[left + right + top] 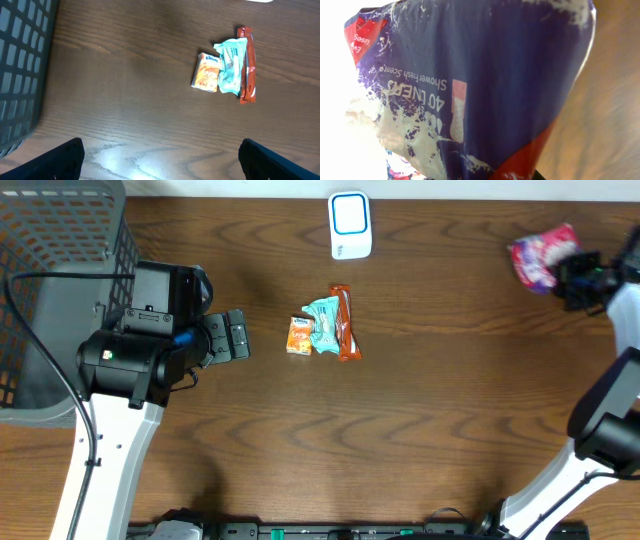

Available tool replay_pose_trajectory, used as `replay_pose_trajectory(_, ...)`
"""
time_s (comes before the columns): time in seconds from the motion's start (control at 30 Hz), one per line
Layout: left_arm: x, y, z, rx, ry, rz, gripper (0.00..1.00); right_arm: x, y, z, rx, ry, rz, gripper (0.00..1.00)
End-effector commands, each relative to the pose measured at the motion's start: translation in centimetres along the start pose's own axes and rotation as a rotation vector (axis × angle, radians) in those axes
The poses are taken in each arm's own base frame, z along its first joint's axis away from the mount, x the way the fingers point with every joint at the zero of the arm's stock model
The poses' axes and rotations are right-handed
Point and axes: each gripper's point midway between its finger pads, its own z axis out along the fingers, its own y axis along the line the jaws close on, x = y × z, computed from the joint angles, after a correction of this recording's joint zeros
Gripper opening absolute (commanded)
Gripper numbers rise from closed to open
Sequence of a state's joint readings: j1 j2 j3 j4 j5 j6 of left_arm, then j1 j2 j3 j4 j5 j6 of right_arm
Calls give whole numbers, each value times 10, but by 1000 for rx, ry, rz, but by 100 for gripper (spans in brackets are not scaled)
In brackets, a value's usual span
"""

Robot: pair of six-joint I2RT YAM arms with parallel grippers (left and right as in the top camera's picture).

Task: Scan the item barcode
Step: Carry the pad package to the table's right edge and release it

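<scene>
Right pincer: clamped tight on pink and purple packet, up at far right. Packet crumpled, long way hard to tell. Left pincer: spread wide, held nothing, sat by grey basket. White scanner: lay well left of packet, along far edge. Pile of small packs: sat nearer, mid table, not in way.

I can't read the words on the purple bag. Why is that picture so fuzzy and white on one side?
Right wrist view: the purple bag sits very close to the lens, so its print is soft, and bright light washes its left edge white. Left wrist view: a pale glare patch on the table. Overhead view: sharp and evenly lit.
</scene>
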State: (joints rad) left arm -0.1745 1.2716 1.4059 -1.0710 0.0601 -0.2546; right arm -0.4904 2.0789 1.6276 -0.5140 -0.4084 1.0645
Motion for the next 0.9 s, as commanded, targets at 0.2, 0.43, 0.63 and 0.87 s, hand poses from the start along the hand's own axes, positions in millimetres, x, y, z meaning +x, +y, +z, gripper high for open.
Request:
replay_pose_trajectory(0.2,0,3,1,-14,1,5,98,-67,-18,-25,35,-217,-18,14)
replay_pose_trajectory(0.43,0,3,1,-14,1,5,98,-68,0,-26,-20,-219,-207,99)
replay_pose_trajectory(0.63,0,3,1,-14,1,5,98,-60,30,-52,-188,-139,-263,99)
replay_pose_trajectory(0.87,0,3,1,-14,1,5,98,-14,101,-124,-417,-119,-524,99)
